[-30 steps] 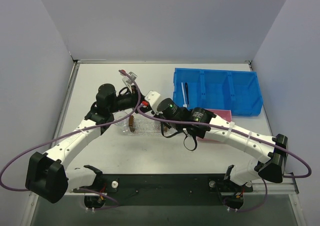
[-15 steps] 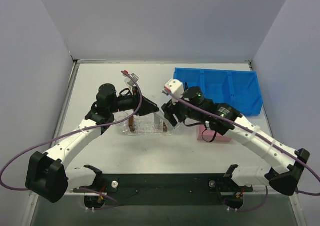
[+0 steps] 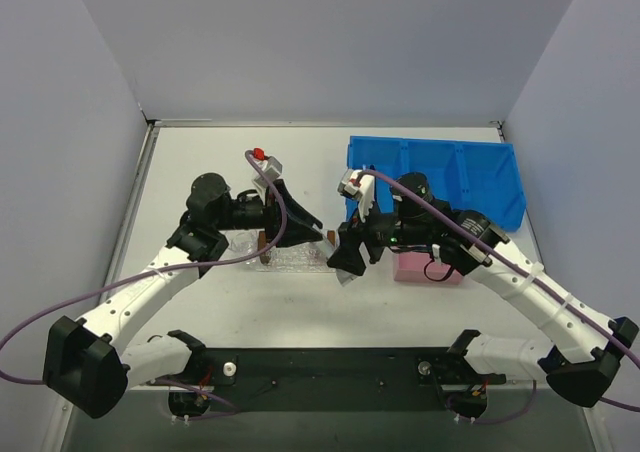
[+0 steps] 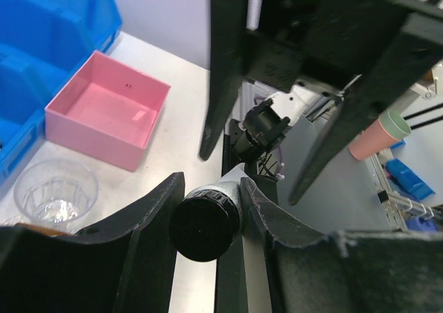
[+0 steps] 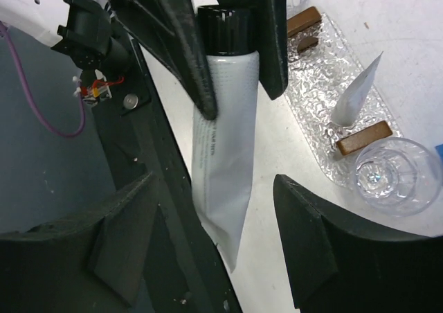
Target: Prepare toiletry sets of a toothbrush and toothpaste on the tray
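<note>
A silvery toothpaste [image 5: 220, 154] tube with a black cap [image 4: 204, 220] hangs in the air between my two grippers. My left gripper [image 4: 211, 188] is shut on its cap end, crimped end pointing away. My right gripper [image 5: 214, 188] stands open around the tube's lower half, its fingers [image 5: 124, 237] apart from it. In the top view both grippers [image 3: 312, 234] [image 3: 345, 262] meet just right of the clear tray [image 3: 292, 260]. A second toothpaste [image 5: 356, 91] tube lies on the tray [image 5: 315, 84]. No toothbrush shows in any view.
Brown blocks [image 5: 363, 137] lie on the tray and a clear cup [image 5: 394, 174] stands beside it. The pink box [image 3: 432, 270] sits right of the grippers, the blue bin [image 3: 460, 177] behind it. The black base plate [image 3: 330, 367] runs along the near edge.
My right gripper has opened off the toothpaste tube and its arm has swung to the right. The left gripper has turned rightward, still gripping the tube's cap end.
</note>
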`<action>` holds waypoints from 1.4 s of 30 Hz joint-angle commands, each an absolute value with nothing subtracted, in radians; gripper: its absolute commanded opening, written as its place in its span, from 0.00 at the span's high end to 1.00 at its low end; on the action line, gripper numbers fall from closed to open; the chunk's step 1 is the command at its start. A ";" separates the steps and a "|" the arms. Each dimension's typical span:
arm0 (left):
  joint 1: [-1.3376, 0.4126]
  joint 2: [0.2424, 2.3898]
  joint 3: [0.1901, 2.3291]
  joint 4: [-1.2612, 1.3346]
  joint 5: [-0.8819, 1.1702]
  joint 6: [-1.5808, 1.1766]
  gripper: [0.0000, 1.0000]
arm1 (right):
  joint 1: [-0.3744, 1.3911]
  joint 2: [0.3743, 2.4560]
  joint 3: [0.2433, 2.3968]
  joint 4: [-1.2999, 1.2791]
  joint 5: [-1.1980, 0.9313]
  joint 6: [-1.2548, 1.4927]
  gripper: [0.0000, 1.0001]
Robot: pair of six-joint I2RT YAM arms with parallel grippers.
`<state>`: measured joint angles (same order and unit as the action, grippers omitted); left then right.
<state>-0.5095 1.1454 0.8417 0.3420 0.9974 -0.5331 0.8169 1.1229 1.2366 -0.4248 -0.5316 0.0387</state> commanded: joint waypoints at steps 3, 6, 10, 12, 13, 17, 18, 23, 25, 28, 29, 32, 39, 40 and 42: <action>-0.543 1.104 0.836 0.468 1.086 -0.505 1.00 | 0.813 1.154 1.230 -0.425 -0.615 0.058 0.38; -0.546 1.094 0.833 0.468 1.072 -0.496 1.00 | 0.811 1.167 1.233 -0.422 -0.655 0.064 0.38; -0.546 1.086 0.831 0.459 1.057 -0.483 1.00 | 0.811 1.183 1.224 -0.408 -0.696 0.089 0.40; -0.546 1.078 0.827 0.460 1.054 -0.480 1.00 | 0.813 1.187 1.215 -0.393 -0.715 0.095 0.42; -0.546 1.077 0.825 0.463 1.055 -0.480 1.00 | 0.811 1.187 1.212 -0.387 -0.722 0.101 0.43; -0.546 1.068 0.822 0.472 1.055 -0.480 1.00 | 0.813 1.201 1.201 -0.365 -0.744 0.115 0.44; -0.546 1.066 0.822 0.474 1.057 -0.480 1.00 | 0.813 1.204 1.201 -0.364 -0.747 0.117 0.46; -0.546 1.062 0.818 0.489 1.060 -0.486 1.00 | 0.808 1.220 1.198 -0.351 -0.753 0.120 0.59; -0.546 1.060 0.818 0.489 1.062 -0.486 1.00 | 0.799 1.220 1.197 -0.345 -0.753 0.133 0.68; -0.546 1.062 0.818 0.489 1.061 -0.486 1.00 | 0.790 1.220 1.193 -0.336 -0.753 0.141 0.79; -0.546 1.062 0.816 0.489 1.062 -0.486 1.00 | 0.788 1.220 1.192 -0.330 -0.755 0.146 0.83; -0.546 1.062 0.818 0.489 1.060 -0.486 1.00 | 0.781 1.216 1.189 -0.321 -0.758 0.152 0.92; -0.546 1.065 0.815 0.491 1.048 -0.485 1.00 | 0.773 1.207 1.184 -0.305 -0.744 0.164 0.91; -0.546 1.060 0.813 0.491 1.042 -0.486 1.00 | 0.772 1.200 1.183 -0.301 -0.736 0.167 0.85; -0.540 1.051 0.807 0.488 1.000 -0.482 1.00 | 0.758 1.186 1.169 -0.288 -0.704 0.182 0.62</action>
